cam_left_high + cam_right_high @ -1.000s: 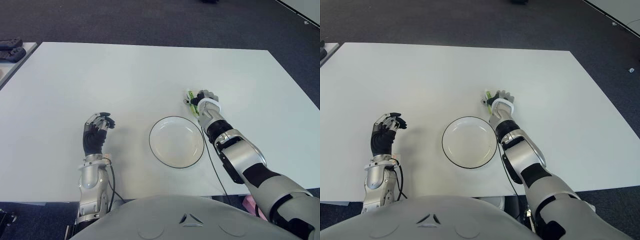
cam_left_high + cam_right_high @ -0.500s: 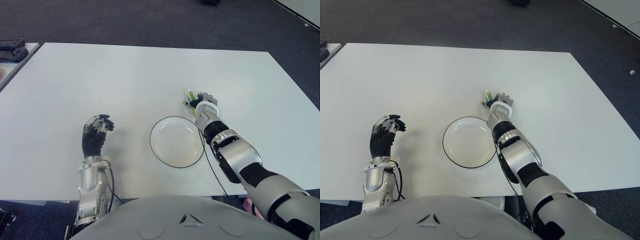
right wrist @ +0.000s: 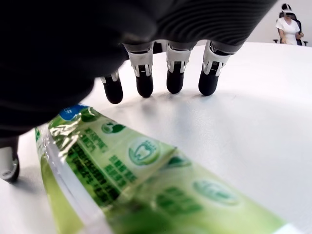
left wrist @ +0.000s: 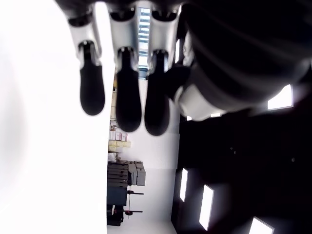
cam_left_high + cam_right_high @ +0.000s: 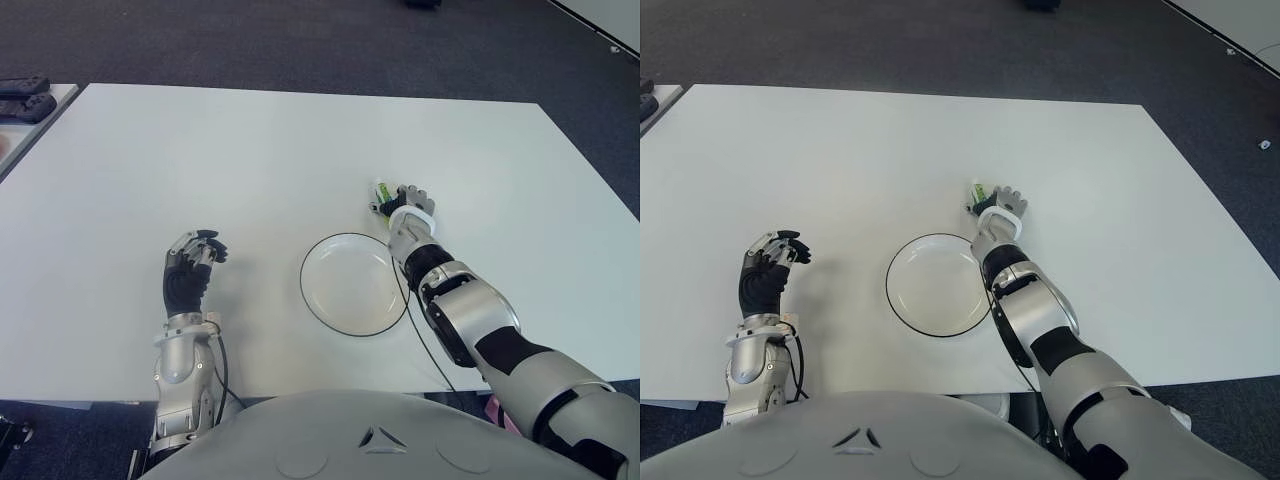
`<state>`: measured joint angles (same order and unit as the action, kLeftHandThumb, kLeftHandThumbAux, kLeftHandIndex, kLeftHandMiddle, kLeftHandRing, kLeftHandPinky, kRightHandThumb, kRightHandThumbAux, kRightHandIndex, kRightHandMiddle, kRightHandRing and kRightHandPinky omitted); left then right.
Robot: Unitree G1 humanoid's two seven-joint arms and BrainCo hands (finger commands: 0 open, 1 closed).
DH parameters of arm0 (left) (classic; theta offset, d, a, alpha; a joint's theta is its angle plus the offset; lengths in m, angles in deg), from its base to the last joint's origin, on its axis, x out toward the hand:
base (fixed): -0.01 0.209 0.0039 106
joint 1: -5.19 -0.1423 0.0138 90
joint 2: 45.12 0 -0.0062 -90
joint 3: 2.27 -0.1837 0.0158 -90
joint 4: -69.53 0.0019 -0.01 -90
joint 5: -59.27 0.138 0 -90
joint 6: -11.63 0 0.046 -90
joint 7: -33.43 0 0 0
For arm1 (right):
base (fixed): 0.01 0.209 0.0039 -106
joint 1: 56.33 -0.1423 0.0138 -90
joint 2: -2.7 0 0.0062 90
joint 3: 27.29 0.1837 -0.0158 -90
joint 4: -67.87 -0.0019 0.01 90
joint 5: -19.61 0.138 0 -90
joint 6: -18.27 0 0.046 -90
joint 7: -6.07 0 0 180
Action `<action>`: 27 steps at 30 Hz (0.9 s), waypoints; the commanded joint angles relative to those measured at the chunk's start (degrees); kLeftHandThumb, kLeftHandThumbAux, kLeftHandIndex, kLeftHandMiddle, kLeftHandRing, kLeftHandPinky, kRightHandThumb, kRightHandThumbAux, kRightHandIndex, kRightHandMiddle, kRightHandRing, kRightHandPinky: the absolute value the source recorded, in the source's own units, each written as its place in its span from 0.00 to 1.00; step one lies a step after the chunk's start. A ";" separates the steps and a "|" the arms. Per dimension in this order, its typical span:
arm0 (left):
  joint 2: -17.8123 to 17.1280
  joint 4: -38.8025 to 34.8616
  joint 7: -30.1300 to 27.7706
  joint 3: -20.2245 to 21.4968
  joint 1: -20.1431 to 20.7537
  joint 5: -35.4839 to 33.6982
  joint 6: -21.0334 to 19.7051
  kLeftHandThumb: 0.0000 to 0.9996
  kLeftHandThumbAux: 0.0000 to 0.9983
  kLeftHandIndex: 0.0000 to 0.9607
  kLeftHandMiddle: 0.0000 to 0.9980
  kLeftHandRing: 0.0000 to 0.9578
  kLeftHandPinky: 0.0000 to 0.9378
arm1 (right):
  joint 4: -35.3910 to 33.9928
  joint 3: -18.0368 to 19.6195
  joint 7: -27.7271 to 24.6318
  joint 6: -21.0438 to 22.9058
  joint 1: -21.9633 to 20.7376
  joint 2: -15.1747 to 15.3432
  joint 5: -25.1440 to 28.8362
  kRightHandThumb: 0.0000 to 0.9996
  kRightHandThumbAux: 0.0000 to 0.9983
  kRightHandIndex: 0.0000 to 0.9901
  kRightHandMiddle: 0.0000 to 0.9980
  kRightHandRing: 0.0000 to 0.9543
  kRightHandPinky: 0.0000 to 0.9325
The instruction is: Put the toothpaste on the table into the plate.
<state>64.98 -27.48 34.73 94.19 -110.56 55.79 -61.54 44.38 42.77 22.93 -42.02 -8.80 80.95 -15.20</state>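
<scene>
The green toothpaste tube (image 5: 381, 190) lies on the white table (image 5: 200, 150) just beyond the far right rim of the plate. My right hand (image 5: 404, 203) is over it and covers most of it. In the right wrist view the tube (image 3: 146, 180) lies under the palm, the fingers (image 3: 145, 83) arch past it with their tips near the table, and they do not press on it. The white plate (image 5: 305, 295) with a dark rim holds nothing. My left hand (image 5: 190, 268) shows to the left of the plate with its fingers curled on nothing.
Dark devices (image 5: 22, 95) lie on a second table at the far left. A thin black cable (image 5: 425, 330) runs along my right forearm past the plate's right rim. A seated person (image 3: 288, 24) shows far off in the right wrist view.
My right hand has crept slightly left over the tube, so less of the tube shows. The left hand has sunk a little.
</scene>
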 commanded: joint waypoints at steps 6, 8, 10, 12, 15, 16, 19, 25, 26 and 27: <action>0.15 -0.82 1.36 0.30 0.23 0.81 -1.22 0.71 0.72 0.46 0.57 0.60 0.58 | 3.35 4.46 7.10 -6.62 6.05 0.29 4.90 0.51 0.54 0.37 0.52 0.57 0.63; 0.10 -0.90 1.47 0.29 0.24 0.85 -1.34 0.71 0.72 0.46 0.57 0.60 0.57 | 3.53 4.80 8.27 -7.51 6.13 0.31 5.00 0.60 0.62 0.40 0.58 0.62 0.67; 0.02 -0.89 1.60 0.28 0.31 0.83 -1.46 0.71 0.72 0.46 0.58 0.60 0.57 | 3.63 4.83 9.24 -8.18 6.14 0.37 4.99 0.66 0.67 0.42 0.62 0.66 0.72; -0.02 -0.85 1.71 0.29 0.38 0.73 -1.50 0.71 0.72 0.46 0.58 0.60 0.56 | 3.65 4.74 10.24 -8.84 6.17 0.44 4.91 0.69 0.69 0.43 0.65 0.69 0.76; -0.05 -0.77 1.83 0.29 0.44 0.62 -1.39 0.71 0.72 0.45 0.58 0.60 0.55 | 3.77 4.69 11.18 -9.56 6.22 0.49 4.89 0.71 0.71 0.44 0.68 0.72 0.78; -0.04 -0.76 1.86 0.30 0.45 0.60 -1.34 0.71 0.72 0.46 0.58 0.59 0.55 | 3.80 4.68 11.50 -9.80 6.25 0.51 4.89 0.71 0.71 0.44 0.70 0.73 0.79; 0.02 -0.71 2.02 0.34 0.51 0.68 -1.23 0.71 0.72 0.46 0.57 0.59 0.55 | 3.87 4.68 12.37 -10.53 6.33 0.57 4.92 0.71 0.71 0.44 0.71 0.74 0.79; -0.02 -0.59 2.23 0.30 0.56 0.73 -0.97 0.71 0.72 0.46 0.57 0.58 0.55 | 3.95 4.86 13.24 -11.43 6.41 0.65 5.36 0.72 0.71 0.44 0.74 0.77 0.82; -0.03 -0.57 2.25 0.29 0.57 0.74 -0.92 0.71 0.72 0.46 0.57 0.58 0.55 | 3.95 4.95 13.36 -11.51 6.41 0.65 5.45 0.72 0.71 0.44 0.74 0.77 0.82; -0.04 -0.56 2.28 0.30 0.58 0.76 -0.89 0.71 0.72 0.46 0.56 0.58 0.55 | 3.93 5.08 13.50 -11.58 6.41 0.64 5.57 0.72 0.71 0.44 0.74 0.77 0.82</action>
<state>64.96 -28.36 36.37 94.22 -110.41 56.00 -62.16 45.93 47.23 38.15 -54.08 -6.04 82.79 -11.79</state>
